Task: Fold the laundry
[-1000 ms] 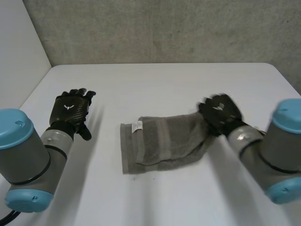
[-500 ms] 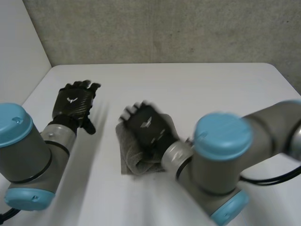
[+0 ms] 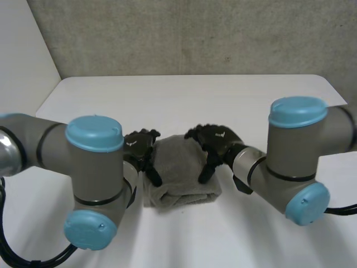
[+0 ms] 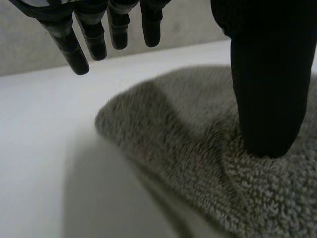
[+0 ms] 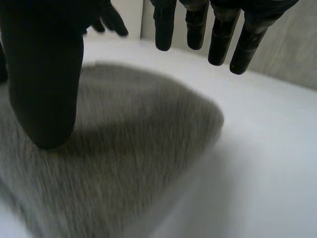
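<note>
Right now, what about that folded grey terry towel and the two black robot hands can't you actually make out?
- Head view: the far corners of the grey terry towel, covered by the left hand and the right hand.
- Left wrist view: the towel patch under the left hand's thumb; its near part is cut off by the edge.
- Right wrist view: the patch under the right hand's thumb.
- All views: how many layers the fold has.
</note>
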`<move>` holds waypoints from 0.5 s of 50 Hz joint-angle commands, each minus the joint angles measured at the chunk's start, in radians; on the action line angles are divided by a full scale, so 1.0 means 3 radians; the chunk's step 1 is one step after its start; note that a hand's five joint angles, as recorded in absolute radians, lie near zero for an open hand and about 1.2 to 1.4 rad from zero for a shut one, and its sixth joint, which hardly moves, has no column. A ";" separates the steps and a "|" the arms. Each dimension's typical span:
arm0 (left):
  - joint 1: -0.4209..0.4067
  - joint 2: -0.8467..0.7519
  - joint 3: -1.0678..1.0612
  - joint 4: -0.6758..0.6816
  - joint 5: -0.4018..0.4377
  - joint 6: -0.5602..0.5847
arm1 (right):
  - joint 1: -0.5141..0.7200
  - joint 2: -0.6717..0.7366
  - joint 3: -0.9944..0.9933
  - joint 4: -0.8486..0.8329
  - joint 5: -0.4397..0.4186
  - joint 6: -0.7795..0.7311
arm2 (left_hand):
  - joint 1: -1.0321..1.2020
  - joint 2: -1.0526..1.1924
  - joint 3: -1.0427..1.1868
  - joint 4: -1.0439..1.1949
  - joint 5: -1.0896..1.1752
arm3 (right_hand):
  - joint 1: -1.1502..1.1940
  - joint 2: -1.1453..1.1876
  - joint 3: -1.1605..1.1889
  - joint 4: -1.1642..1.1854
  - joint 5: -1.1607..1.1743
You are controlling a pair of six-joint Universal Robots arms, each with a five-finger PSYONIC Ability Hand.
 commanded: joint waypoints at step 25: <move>0.0466 0.1413 0.0241 -0.0295 0.0121 0.0482 | -0.0236 -0.1220 -0.0143 0.0021 0.1107 -0.0353 | 0.0134 0.0181 0.0162 0.0172 0.0041 | -0.0125 -0.0184 -0.0128 -0.0193 -0.0201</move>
